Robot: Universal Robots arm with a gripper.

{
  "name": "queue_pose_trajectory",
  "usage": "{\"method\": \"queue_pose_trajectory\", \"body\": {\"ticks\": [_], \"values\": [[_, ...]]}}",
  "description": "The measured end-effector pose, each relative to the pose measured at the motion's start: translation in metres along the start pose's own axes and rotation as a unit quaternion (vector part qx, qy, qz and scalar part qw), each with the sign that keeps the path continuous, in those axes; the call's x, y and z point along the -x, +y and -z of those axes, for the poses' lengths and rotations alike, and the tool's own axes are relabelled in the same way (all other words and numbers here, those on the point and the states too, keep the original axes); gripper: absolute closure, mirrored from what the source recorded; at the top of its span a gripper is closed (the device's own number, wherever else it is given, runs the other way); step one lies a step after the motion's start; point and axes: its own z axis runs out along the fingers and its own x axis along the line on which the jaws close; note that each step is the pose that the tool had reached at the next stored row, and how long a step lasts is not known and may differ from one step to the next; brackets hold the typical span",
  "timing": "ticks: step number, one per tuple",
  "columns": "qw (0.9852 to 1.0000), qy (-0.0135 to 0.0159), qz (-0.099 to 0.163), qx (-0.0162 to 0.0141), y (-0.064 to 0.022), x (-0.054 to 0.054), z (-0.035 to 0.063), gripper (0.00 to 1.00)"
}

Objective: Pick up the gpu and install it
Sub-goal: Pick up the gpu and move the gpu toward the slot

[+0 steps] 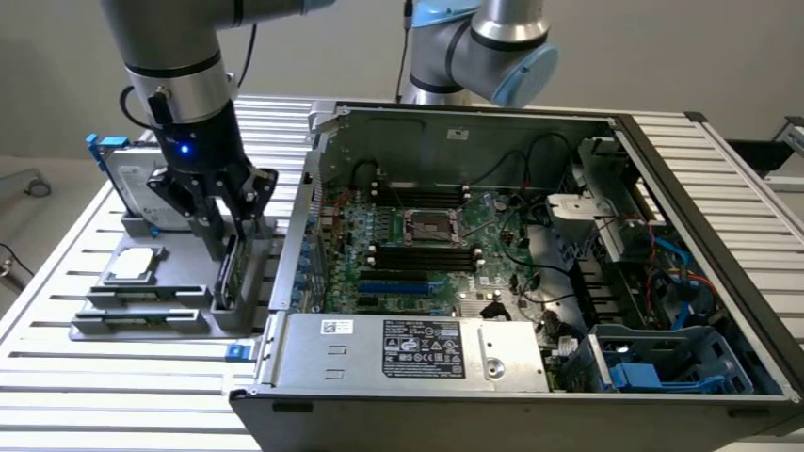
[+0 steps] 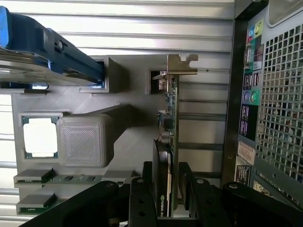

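The gpu [image 1: 228,275] stands on edge in a slot of the grey holder [image 1: 138,325], just to the exterior view's left of the open computer case [image 1: 503,358]. In the wrist view the gpu [image 2: 172,118] shows its green board edge, black cover and silver bracket. My gripper [image 1: 226,240] has come down over the card's top edge. Its black fingers [image 2: 142,198] flank the card on both sides, with a slim gap visible on the board side. The gripper [image 2: 166,191] is open and the card sits in its slot.
The holder [image 2: 128,127] also carries a silver hard drive in a blue frame [image 1: 126,174], a square silver chip [image 1: 135,265] and memory sticks [image 1: 145,294]. The case's rear wall [image 2: 270,94] is close beside the card. The motherboard [image 1: 427,245] lies exposed inside.
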Motion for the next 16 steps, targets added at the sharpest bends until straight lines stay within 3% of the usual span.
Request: {"method": "queue_pose_trajectory", "body": {"ticks": [16], "values": [[1.0000,0.0000,0.000,0.0000,-0.0004,0.000,-0.0118,0.64]]}}
